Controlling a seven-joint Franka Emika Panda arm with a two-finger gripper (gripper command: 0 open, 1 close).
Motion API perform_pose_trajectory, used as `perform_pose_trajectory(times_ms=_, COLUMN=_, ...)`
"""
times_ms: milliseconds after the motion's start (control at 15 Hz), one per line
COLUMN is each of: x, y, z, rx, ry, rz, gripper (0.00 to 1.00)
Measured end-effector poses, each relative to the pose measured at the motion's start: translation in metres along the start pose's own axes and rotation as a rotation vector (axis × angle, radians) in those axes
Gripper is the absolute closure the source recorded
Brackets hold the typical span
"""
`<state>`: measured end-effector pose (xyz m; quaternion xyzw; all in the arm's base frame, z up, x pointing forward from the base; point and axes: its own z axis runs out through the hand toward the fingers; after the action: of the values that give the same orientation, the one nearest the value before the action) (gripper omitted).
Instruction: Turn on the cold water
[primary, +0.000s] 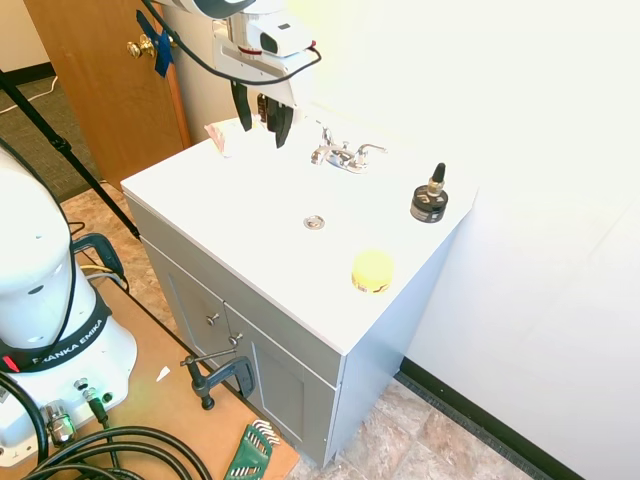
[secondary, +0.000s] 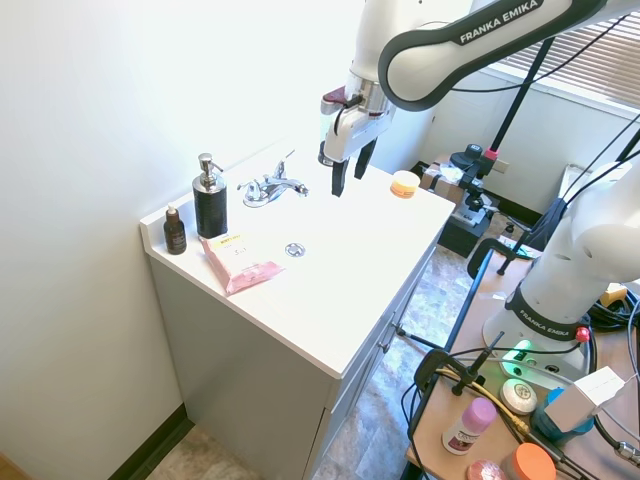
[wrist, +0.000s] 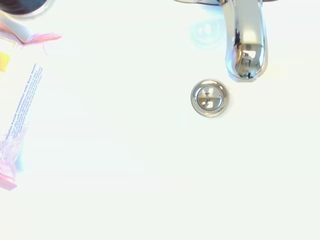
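The small chrome faucet stands at the back of the white sink top, with a short spout and two alike lever handles; which one is cold cannot be told. It also shows as the faucet and, from above, as the spout. No water runs. My gripper hangs in the air to the left of the faucet in the first exterior view, well above the basin, open and holding nothing. The same gripper is right of the faucet in the second exterior view.
The chrome drain sits in the basin below the spout. A black pump bottle, a small brown bottle and a pink packet lie on one side. A squat black dropper jar and a yellow round item occupy the other.
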<state>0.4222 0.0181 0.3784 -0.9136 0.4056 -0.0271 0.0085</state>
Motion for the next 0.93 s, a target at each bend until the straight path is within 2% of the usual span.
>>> perform_pose_trajectory(times_ms=267, x=0.007, y=-0.001, z=0.003, rx=0.005, ry=0.022, rz=0.012, gripper=0.00)
perform_pose_trajectory(times_ms=533, x=0.048, y=-0.022, z=0.024, rx=0.028, ry=0.140, rz=0.097, gripper=0.00)
perform_pose_trajectory(times_ms=667, x=0.081, y=-0.039, z=0.037, rx=0.021, ry=0.215, rz=0.162, gripper=0.00)
perform_pose_trajectory(times_ms=933, x=0.155, y=-0.068, z=0.052, rx=0.008, ry=0.325, rz=0.260, gripper=0.00)
